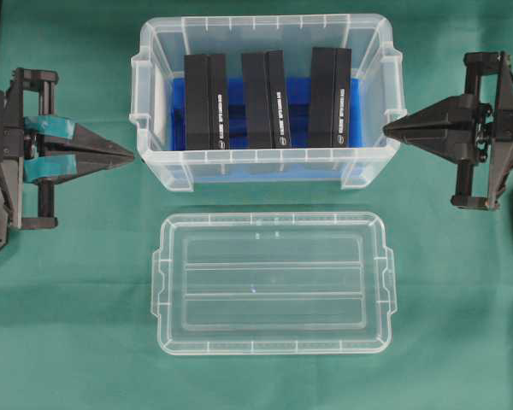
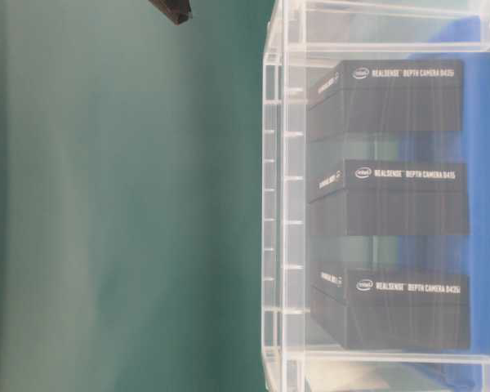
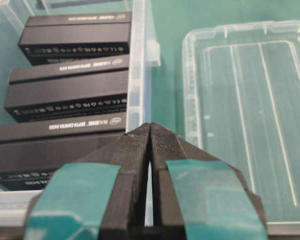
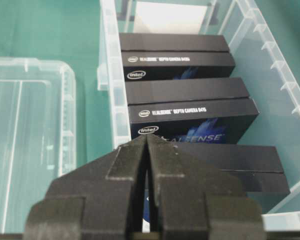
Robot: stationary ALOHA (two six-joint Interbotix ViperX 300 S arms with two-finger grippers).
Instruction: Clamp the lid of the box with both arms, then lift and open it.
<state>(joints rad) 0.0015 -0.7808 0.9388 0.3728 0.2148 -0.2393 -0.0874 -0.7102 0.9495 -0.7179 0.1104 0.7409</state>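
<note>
A: Overhead view first. What do you log?

B: You have the box [image 1: 265, 162] at 12 o'clock on the green cloth [image 1: 77, 342], open-topped, three black blocks [image 1: 269, 98] upright on its blue floor. The lid [image 1: 274, 284] lies flat at 6 o'clock, just beside the box, apart from it. Left gripper [image 1: 128, 155] sits at 9 o'clock, tips pressed together, holding nothing, close to the box's side wall. Right gripper [image 1: 390, 130] at 3 o'clock, likewise closed on nothing, its tip nearly at the box's handle lug.

A: Table-level view?

B: You see the box wall [image 2: 282, 220] and the three blocks [image 2: 388, 200] through it; a dark gripper tip [image 2: 173, 10] at 12 o'clock. Which arm, cannot tell.

A: Left wrist?

B: Teal-taped fingers [image 3: 135, 165] meet at the tip, empty. Box [image 3: 138, 65] at 11 o'clock, lid [image 3: 250, 125] at 2 o'clock.

A: Right wrist?

B: Fingers [image 4: 132, 172] together, empty. Blocks [image 4: 185, 107] at 12 o'clock inside the box [image 4: 112, 90]; lid [image 4: 30, 140] at 9 o'clock.
</note>
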